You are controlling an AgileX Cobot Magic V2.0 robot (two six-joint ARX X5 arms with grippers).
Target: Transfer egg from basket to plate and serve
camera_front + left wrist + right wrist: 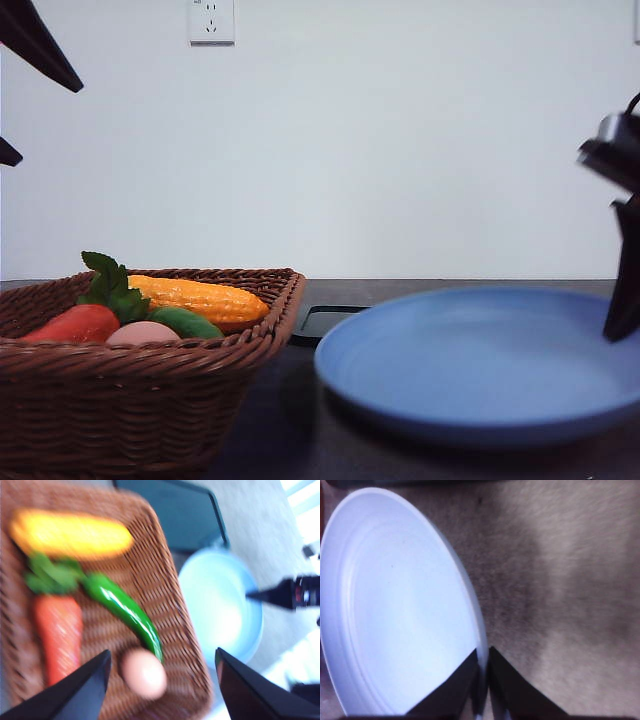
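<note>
Pinkish egg [144, 674], lower centre, looks smooth, slippery, fragile: your wide-open left gripper [162, 687] should pinch its middle gently; right gripper [482, 680] clamps the plate [395, 605] rim.

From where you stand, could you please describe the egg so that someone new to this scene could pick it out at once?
Look in the brown wicker basket on the left side of the table, beside the blue plate. Among the vegetables there, the egg lies near the tip of the long green pepper, next to the carrot. It is the one small, smooth, pale pinkish oval; its neighbours are long and brightly coloured.
</note>
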